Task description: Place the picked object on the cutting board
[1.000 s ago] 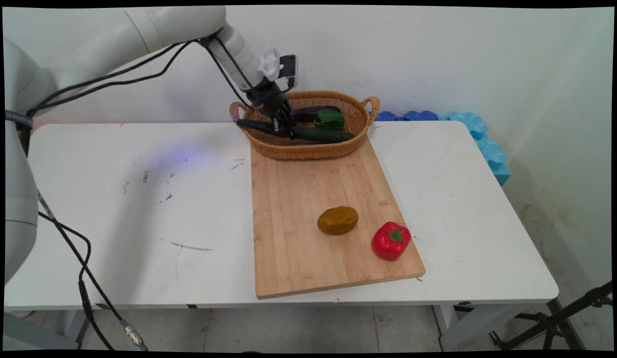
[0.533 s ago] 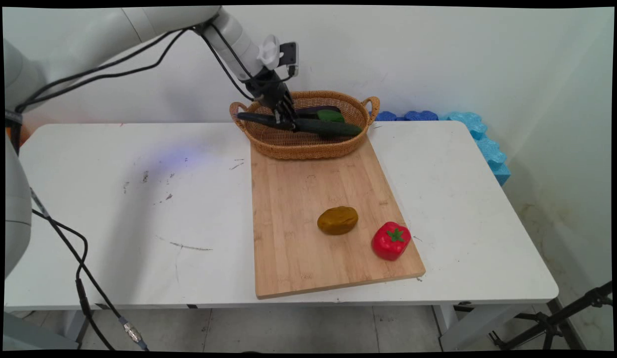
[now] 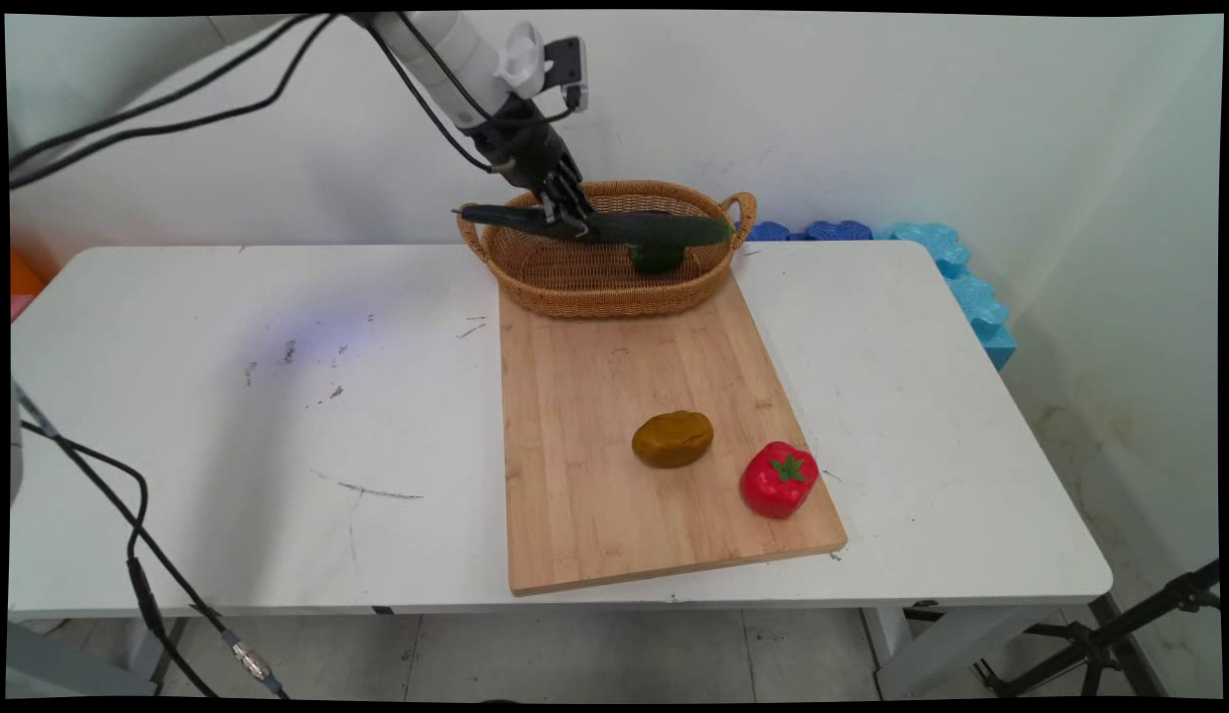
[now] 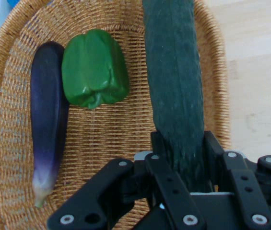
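Note:
My gripper (image 3: 569,215) is shut on a long dark green cucumber (image 3: 654,230) and holds it level, lifted above the woven basket (image 3: 535,282). In the hand view the cucumber (image 4: 173,81) runs up from between the fingers (image 4: 160,143), across the basket (image 4: 106,143). In the basket lie a green bell pepper (image 4: 94,69) and a dark purple eggplant (image 4: 49,115) side by side. In the main view the pepper (image 3: 657,259) shows just under the cucumber; the eggplant is hidden there.
The basket stands at the far end of a wooden cutting board (image 3: 594,396). A brown potato (image 3: 672,439) and a red tomato (image 3: 778,479) lie on the board's near right part. Blue foam pieces (image 3: 956,272) line the table's far right edge.
The gripper has risen with the cucumber, lifting it out of the basket to rim height and above. The pepper's upper part is now hidden behind the cucumber in the main view.

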Motion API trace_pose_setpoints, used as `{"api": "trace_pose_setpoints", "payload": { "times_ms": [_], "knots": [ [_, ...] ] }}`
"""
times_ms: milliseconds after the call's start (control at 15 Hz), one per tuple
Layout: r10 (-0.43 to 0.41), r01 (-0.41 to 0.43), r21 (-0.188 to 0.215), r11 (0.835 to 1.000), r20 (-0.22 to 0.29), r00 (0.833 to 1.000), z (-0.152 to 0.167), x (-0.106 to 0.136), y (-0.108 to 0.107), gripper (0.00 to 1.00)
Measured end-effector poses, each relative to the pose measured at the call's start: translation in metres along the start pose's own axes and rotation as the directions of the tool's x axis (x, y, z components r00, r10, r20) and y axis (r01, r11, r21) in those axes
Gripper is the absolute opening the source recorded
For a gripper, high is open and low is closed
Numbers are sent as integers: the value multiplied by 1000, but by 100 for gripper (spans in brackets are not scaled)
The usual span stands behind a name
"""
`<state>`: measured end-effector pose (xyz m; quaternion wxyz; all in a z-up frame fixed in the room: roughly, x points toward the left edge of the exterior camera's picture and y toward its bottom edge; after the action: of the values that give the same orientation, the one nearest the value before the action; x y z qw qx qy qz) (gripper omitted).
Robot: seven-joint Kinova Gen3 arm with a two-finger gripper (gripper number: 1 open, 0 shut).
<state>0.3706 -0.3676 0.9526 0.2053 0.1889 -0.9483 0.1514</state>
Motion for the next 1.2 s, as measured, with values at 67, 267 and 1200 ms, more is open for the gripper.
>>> {"api": "trace_pose_setpoints", "payload": {
  "times_ms": [67, 267, 1200],
  "knots": [
    [-13, 13, 1, 1000, -3, 1000, -7, 1, 5, 0],
    [-48, 48, -8, 999, -10, 999, -24, 2, 26, 0],
    [-184, 184, -55, 981, -9, 983, 5, -13, 111, 0]
  ]
}}
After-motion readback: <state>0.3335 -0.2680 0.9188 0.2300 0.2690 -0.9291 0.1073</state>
